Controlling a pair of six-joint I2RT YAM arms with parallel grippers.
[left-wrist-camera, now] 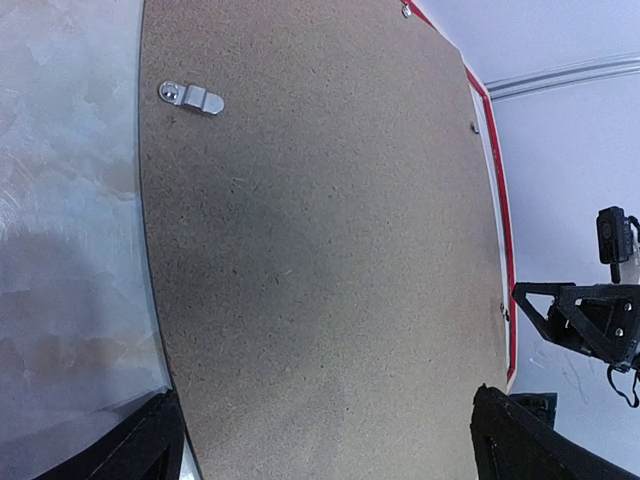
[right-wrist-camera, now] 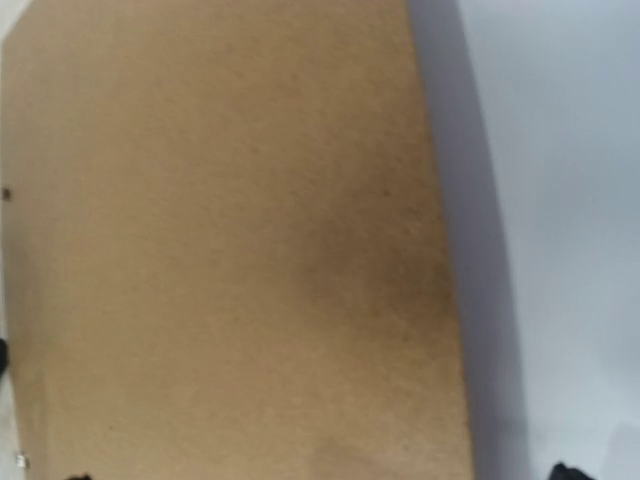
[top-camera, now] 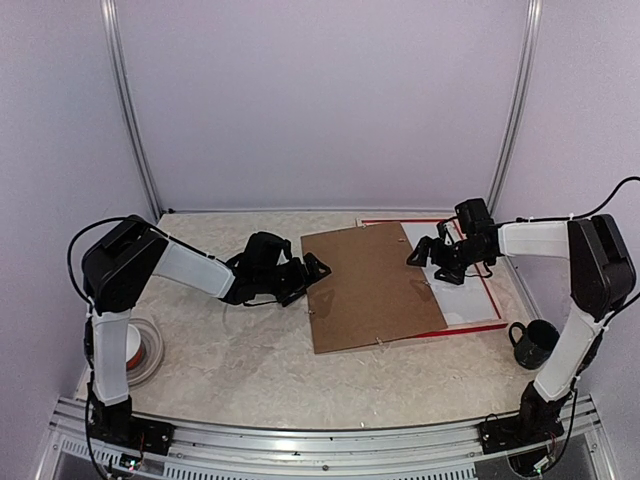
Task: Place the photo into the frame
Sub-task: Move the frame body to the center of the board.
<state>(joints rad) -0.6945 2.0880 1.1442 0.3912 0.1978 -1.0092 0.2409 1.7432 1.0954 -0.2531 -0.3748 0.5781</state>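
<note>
Red frame [top-camera: 492, 300] lies at the worktop's [top-camera: 250, 360] far right corner, half under a brown board [top-camera: 370, 285]; probably rigid, best taken by its exposed right rail. The left gripper [top-camera: 315, 272] and right gripper [top-camera: 428, 262] are spread, empty; the photo is hidden.

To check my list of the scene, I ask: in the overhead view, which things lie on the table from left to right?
White roll → left tool → brown board → dark mug.

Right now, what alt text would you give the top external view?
A brown backing board lies askew over a red frame on a pale table. The left hand and right hand, both open, reach in at the board's opposite edges.
</note>
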